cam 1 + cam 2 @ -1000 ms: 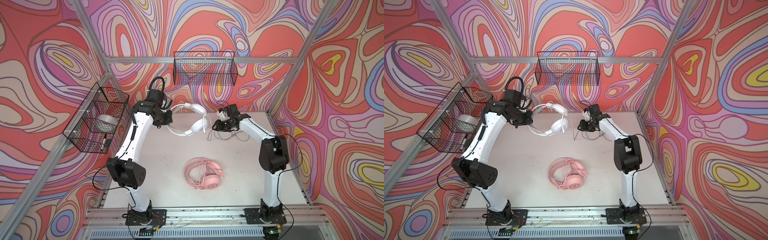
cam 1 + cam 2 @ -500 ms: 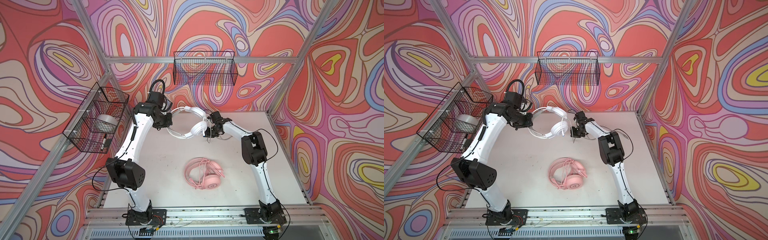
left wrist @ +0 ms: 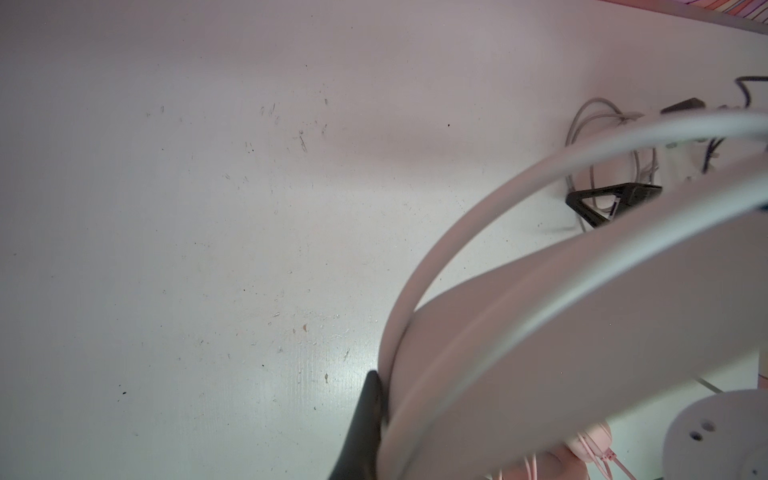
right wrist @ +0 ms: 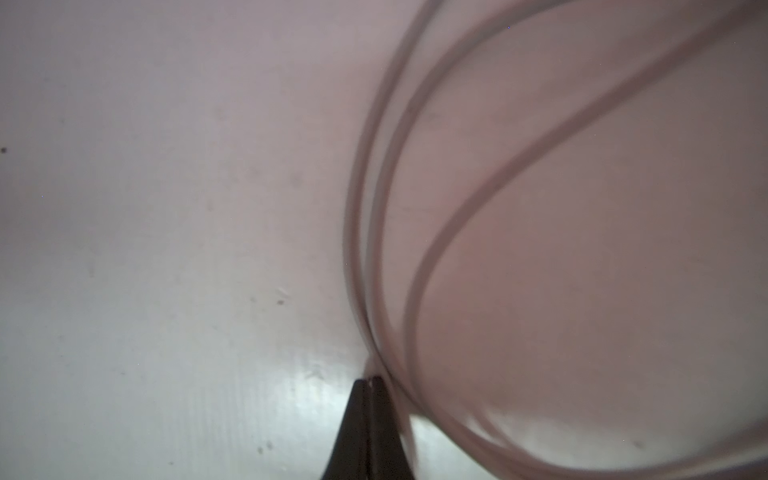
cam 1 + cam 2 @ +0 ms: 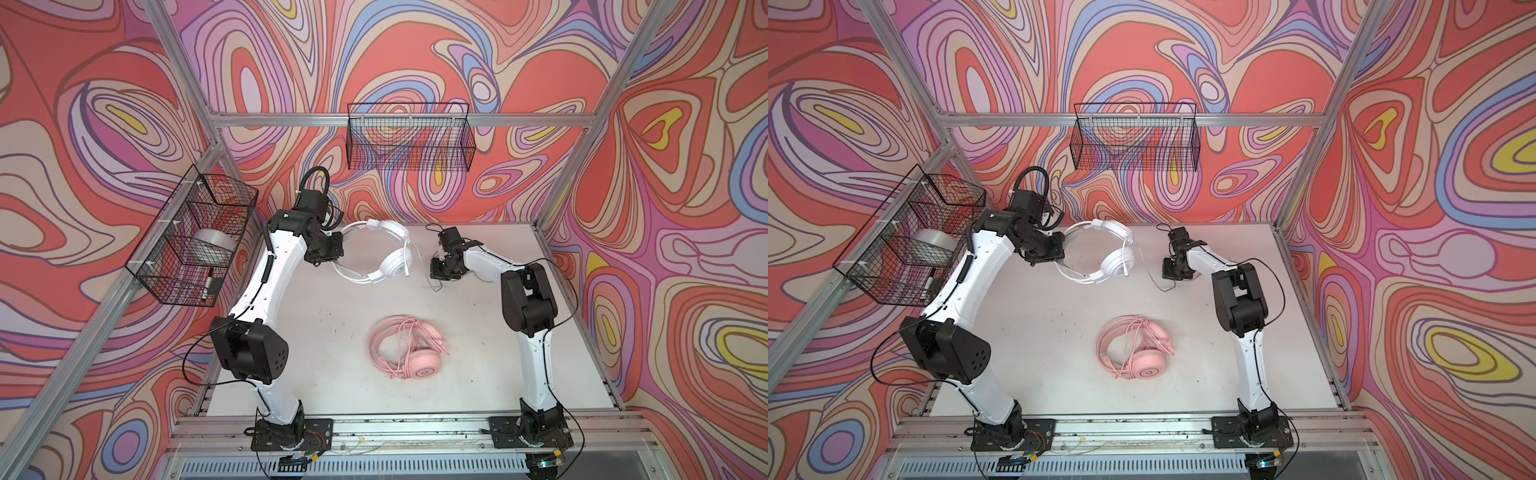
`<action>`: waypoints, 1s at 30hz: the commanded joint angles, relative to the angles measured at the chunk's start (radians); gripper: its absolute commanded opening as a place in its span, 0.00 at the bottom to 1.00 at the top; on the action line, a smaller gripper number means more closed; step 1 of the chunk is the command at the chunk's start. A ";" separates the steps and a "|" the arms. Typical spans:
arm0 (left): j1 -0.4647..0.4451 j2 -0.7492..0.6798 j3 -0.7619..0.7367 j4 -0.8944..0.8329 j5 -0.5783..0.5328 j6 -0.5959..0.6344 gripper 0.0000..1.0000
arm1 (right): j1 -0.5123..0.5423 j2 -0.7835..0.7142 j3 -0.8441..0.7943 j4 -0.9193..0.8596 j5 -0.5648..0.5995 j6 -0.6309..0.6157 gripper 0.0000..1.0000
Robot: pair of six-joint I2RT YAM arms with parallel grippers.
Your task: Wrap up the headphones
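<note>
Clamping the headband [image 3: 540, 332] of the white headset [image 5: 395, 266], my left pincer [image 5: 341, 252] holds it up off the table [image 5: 324, 332] near the back wall, with one dark finger [image 3: 365, 419] pressed against the band's edge in the left wrist view. The round ear cup hangs on the side away from my grip, and its mic boom points downward. My right pincer [image 5: 435, 277] stands just beside that ear cup, tips down and close to the table, its two fingers pressed together [image 4: 370, 382]. The thin grey-white cable [image 4: 374, 208] curves in several blurred loops right past those tips, but I cannot tell whether a strand is caught between them. In both top views the cable drops from the ear cup toward my right pincer and ends in a small loop [image 5: 1163, 288] on the table under it. Nearer my bases, well apart from both pincers, the pink headset [image 5: 409, 349] lies flat with its pink cable bundled over it. A wire basket [image 5: 187, 249] hangs on the left wall and another [image 5: 409, 141] on the back wall.
</note>
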 commanded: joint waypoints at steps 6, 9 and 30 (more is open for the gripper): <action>0.006 0.032 -0.062 0.089 0.056 -0.025 0.00 | -0.047 -0.224 -0.337 0.008 0.157 0.101 0.01; 0.006 0.065 -0.061 0.090 0.054 -0.014 0.00 | -0.047 -0.317 -0.423 0.039 0.143 0.129 0.01; 0.006 0.222 0.097 0.079 0.008 0.007 0.00 | -0.047 -0.507 -0.404 -0.018 -0.177 -0.912 0.47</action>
